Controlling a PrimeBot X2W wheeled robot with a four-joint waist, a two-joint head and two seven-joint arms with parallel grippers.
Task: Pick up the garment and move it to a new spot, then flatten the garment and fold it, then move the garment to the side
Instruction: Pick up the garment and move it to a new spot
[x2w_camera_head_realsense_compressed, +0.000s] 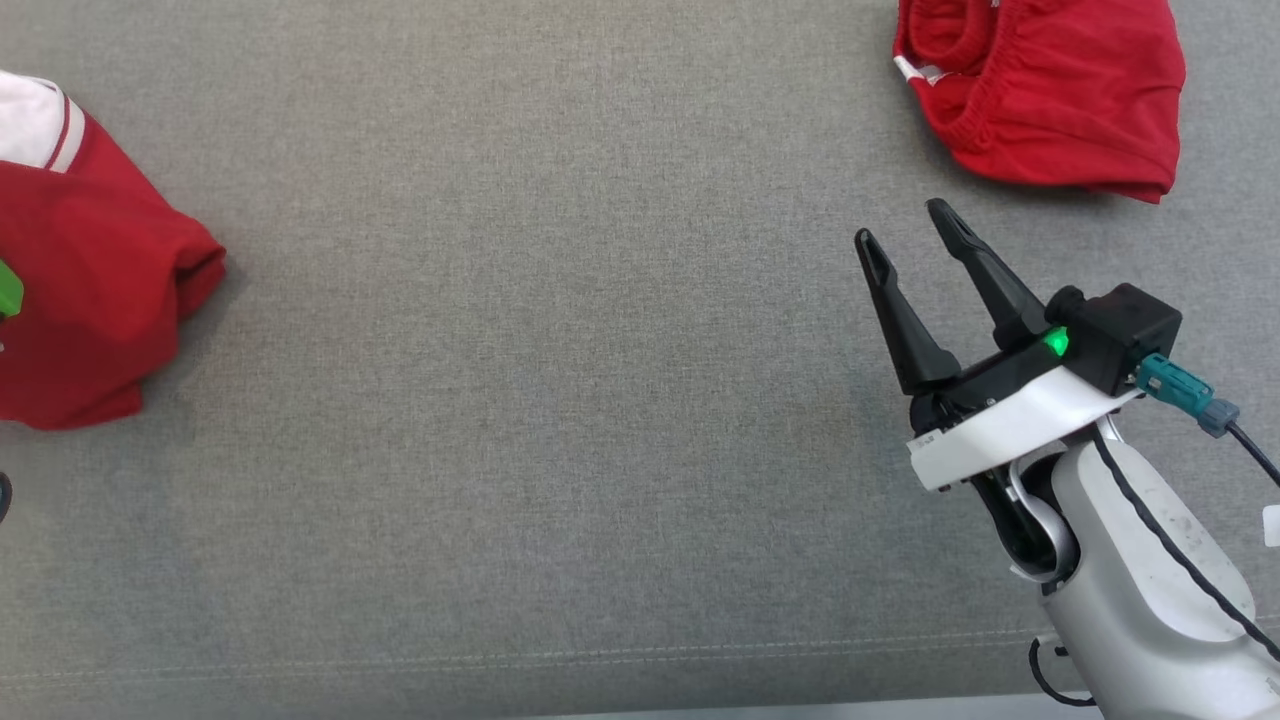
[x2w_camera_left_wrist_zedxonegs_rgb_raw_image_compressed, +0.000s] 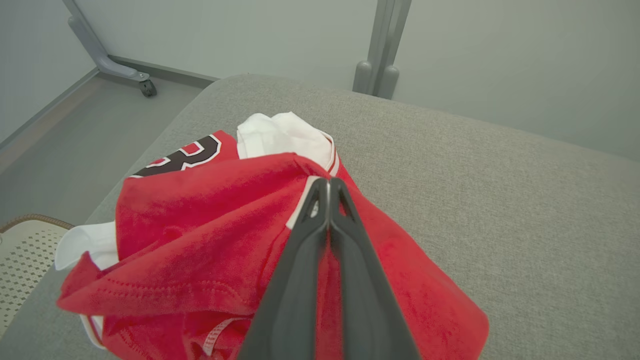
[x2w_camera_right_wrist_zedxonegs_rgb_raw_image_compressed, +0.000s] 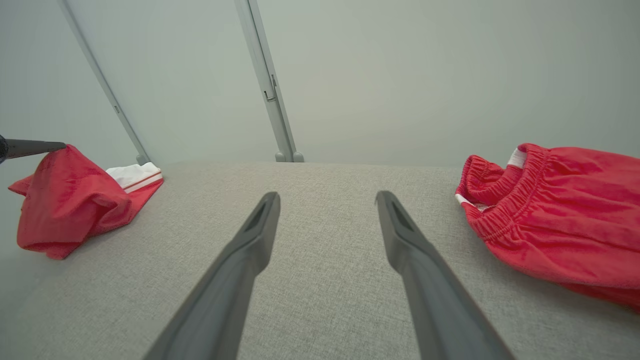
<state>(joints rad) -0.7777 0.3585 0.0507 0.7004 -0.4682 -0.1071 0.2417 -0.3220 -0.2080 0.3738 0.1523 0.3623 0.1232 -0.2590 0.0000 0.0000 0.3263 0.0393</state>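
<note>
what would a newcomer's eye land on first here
The bright red jersey bunched at the left edge of the grey cushion, a fold pinched in the shut jaws of the left gripper. Next, the red shorts crumpled at the far right, with the right gripper open above the cushion near them.

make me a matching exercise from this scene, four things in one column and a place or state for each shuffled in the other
Column one:
1. left gripper
2. right gripper
3. red jersey
4. red shorts

Column two:
a. far right in the head view, elastic waistband showing
b. shut on a fold of the jersey
c. open above bare grey cushion
d. bunched at the left edge of the head view

Pairs: 1-b, 2-c, 3-d, 4-a
</note>
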